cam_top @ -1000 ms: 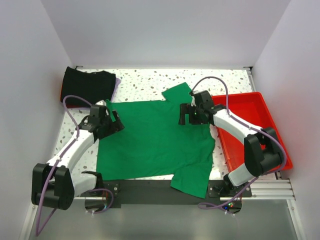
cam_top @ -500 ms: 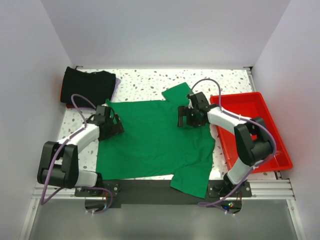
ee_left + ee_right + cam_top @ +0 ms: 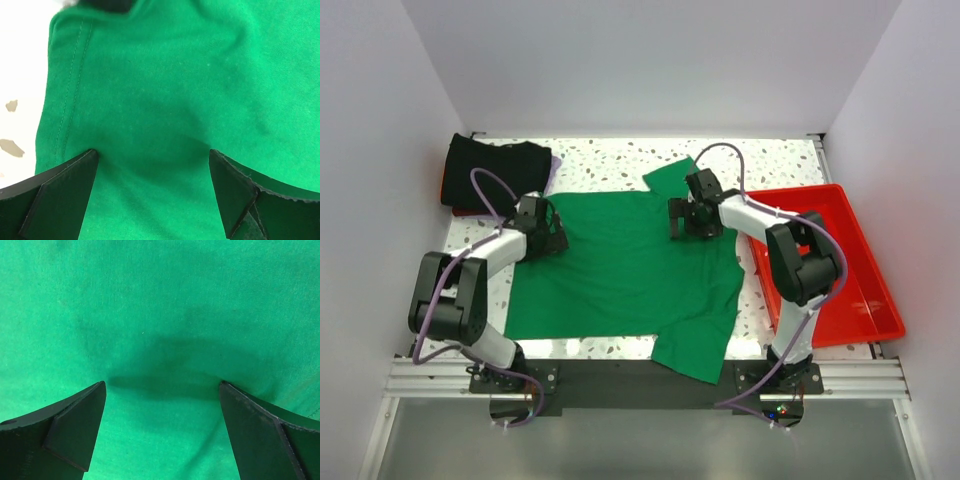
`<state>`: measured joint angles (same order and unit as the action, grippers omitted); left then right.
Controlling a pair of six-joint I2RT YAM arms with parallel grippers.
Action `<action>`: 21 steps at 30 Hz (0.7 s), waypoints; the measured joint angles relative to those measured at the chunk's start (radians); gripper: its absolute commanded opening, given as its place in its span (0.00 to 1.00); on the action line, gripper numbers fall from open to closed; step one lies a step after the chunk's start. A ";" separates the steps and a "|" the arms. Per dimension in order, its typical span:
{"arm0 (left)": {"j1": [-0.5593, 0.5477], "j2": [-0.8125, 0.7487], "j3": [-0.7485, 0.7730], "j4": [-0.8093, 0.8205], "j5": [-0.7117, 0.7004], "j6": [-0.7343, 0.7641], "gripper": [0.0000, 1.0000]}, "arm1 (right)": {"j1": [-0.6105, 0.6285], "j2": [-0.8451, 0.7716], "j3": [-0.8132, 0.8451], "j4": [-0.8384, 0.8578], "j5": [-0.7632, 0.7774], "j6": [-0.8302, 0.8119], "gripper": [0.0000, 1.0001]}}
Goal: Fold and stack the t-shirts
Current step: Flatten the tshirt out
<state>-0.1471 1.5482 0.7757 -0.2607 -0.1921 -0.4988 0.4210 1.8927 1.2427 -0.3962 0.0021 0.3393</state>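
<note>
A bright green t-shirt (image 3: 625, 275) lies spread flat on the speckled table, one sleeve at the far middle, the other hanging over the near edge. My left gripper (image 3: 552, 232) is open, its fingertips pressed down on the shirt's far left part (image 3: 165, 100). My right gripper (image 3: 682, 220) is open, pressed on the shirt's far right part (image 3: 160, 315). A folded black t-shirt (image 3: 496, 172) lies at the far left corner, with red and purple edges showing under it.
A red plastic tray (image 3: 835, 260) stands at the right side of the table, close to the right arm. White walls close in the table on three sides. A black rail runs along the near edge.
Both grippers have moved toward the far edge, sliding the green shirt with them. The shirt now lies further back and flatter, and both arms are stretched out more.
</note>
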 measured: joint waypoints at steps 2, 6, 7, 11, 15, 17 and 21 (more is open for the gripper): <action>0.000 0.038 0.034 0.002 -0.017 0.011 0.98 | 0.000 0.035 0.048 -0.011 0.016 0.000 0.99; 0.000 0.114 0.109 0.002 -0.054 0.027 0.99 | 0.000 0.112 0.157 -0.040 0.044 -0.001 0.99; 0.000 0.133 0.129 -0.002 -0.063 0.032 0.99 | 0.000 0.132 0.188 -0.054 0.051 -0.002 0.99; 0.000 0.219 0.228 -0.008 -0.071 0.039 1.00 | -0.002 0.212 0.310 -0.093 0.076 -0.003 0.98; 0.000 0.292 0.318 -0.009 -0.075 0.045 1.00 | -0.009 0.283 0.426 -0.130 0.087 -0.003 0.99; 0.000 0.328 0.366 -0.018 -0.077 0.046 1.00 | -0.017 0.322 0.490 -0.151 0.086 -0.003 0.98; 0.000 0.380 0.446 -0.046 -0.076 0.046 1.00 | -0.036 0.381 0.593 -0.180 0.081 -0.003 0.99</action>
<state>-0.1471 1.9278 1.2217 -0.3069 -0.2684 -0.4526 0.3847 2.2742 1.8359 -0.5766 0.0830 0.3359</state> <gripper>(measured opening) 0.997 0.985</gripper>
